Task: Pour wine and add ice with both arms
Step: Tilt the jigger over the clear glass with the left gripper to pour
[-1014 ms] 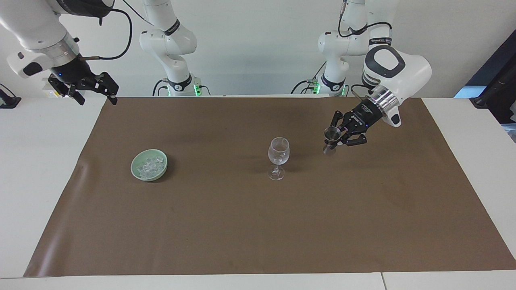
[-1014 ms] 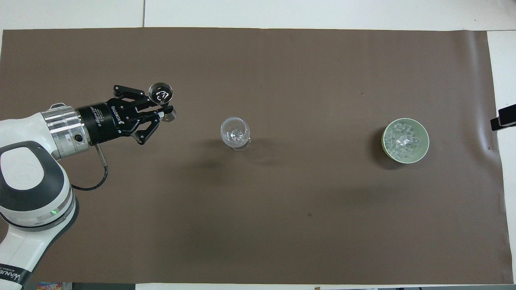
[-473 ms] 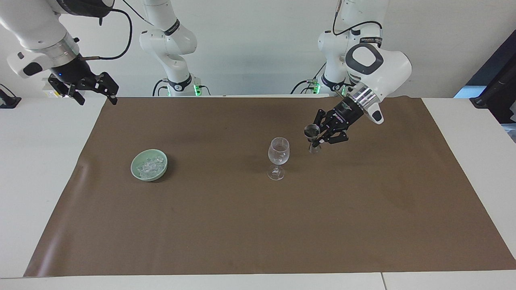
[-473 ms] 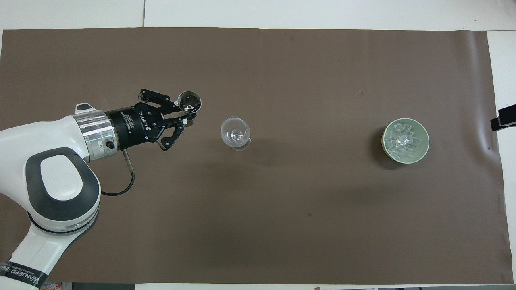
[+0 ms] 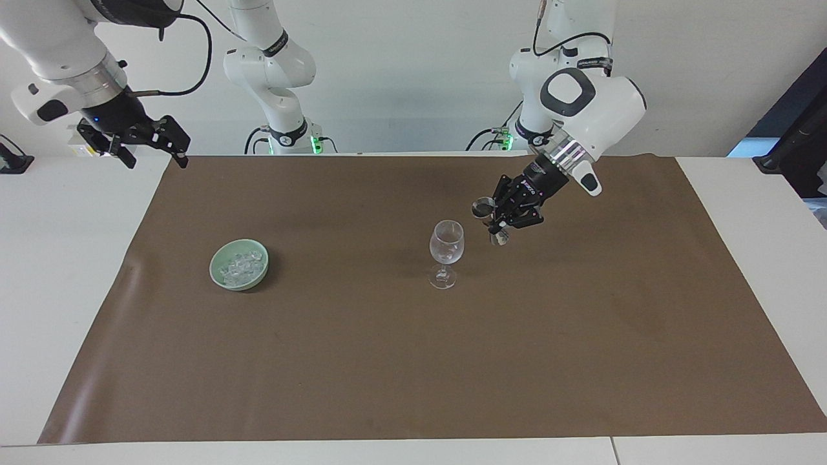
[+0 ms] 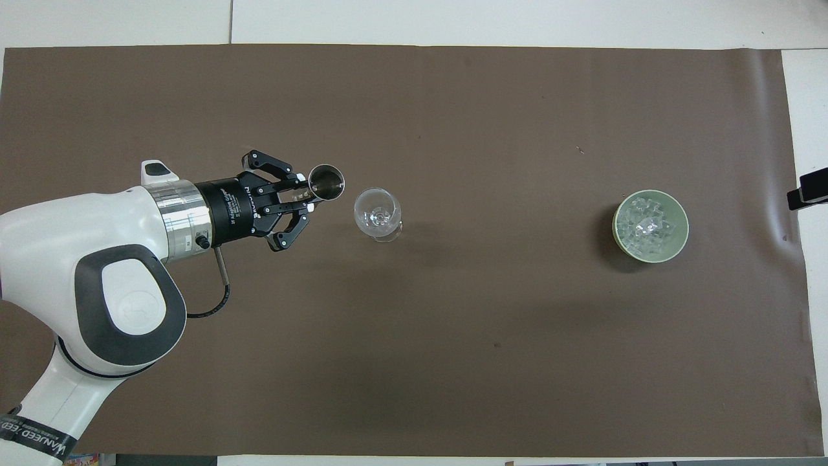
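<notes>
Left claw (image 5: 496,219) grips a metal jigger (image 6: 325,182), contents unreadable, beside the wine glass (image 5: 446,252); right claw (image 5: 132,143) apparently open.

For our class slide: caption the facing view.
Left gripper holds a metal jigger beside the wine glass.

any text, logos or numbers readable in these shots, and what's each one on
"ROBOTIQ", only just legible, on the black body of the left gripper, which holds a small metal cup beside the wine glass.
White lettering on the dark band at the left arm's lower link in the overhead view: too blurred to read for certain.
Dark band on the left arm in the facing view: lettering too small to read.
Smaller lettering on the left gripper's black body: too blurred to read for certain.
</notes>
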{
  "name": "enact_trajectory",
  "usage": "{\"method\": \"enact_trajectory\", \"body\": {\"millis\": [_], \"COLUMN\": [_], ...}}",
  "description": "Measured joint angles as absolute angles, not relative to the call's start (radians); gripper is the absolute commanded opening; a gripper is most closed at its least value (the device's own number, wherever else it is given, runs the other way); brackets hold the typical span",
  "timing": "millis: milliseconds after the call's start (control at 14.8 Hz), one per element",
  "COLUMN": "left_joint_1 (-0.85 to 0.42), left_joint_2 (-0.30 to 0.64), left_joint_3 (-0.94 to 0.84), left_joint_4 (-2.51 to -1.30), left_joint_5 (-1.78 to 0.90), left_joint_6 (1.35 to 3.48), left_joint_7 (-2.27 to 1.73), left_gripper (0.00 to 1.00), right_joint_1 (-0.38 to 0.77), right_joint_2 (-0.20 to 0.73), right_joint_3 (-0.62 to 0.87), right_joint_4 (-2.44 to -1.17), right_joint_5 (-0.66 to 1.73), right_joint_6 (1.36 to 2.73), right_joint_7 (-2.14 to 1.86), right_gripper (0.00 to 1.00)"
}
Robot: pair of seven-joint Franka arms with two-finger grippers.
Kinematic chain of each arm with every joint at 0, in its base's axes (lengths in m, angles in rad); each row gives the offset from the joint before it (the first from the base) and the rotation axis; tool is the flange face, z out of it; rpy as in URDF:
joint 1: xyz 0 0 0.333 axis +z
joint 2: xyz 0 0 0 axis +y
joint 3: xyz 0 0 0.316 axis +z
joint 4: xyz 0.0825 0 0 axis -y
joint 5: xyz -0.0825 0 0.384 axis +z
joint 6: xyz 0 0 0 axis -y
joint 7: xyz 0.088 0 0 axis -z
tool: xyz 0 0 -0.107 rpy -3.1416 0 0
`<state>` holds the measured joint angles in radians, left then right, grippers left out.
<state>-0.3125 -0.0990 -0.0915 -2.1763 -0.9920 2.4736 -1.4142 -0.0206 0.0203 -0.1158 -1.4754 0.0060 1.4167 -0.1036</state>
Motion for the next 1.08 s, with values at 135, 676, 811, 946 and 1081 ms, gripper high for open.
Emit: {"method": "enact_trajectory", "body": {"millis": [135, 676, 811, 946, 1081], "left_joint_1": [-0.336, -0.39, -0.395, -0.406, -0.415], "left_joint_2": [-0.091, -0.051, -0.051, -0.05, -0.047], "left_joint_3": [-0.095, -0.1, -0.101, -0.101, -0.102], "left_joint_4": [-2.176, -2.175, -2.175, -2.175, -2.175], "left_joint_5": [-0.982, -0.774, -0.719, -0.676, -0.645], "left_joint_6": [2.52, 2.605, 2.608, 2.633, 2.663], "left_joint_7": [-1.414, -1.414, -1.414, -1.414, -1.414], "left_gripper": [0.0, 0.0, 0.0, 0.0, 0.0], "right_joint_1": [-0.021, -0.021, -0.021, -0.021, -0.021], "right_joint_2": [0.02, 0.02, 0.02, 0.02, 0.02], "right_joint_3": [-0.116, -0.116, -0.116, -0.116, -0.116], "right_joint_4": [-1.475, -1.475, -1.475, -1.475, -1.475], "right_joint_5": [0.006, 0.006, 0.006, 0.006, 0.006], "right_joint_6": [1.417, 1.417, 1.417, 1.417, 1.417], "right_joint_7": [-0.104, -0.104, -0.104, -0.104, -0.104], "right_gripper": [1.0, 1.0, 1.0, 1.0, 1.0]}}
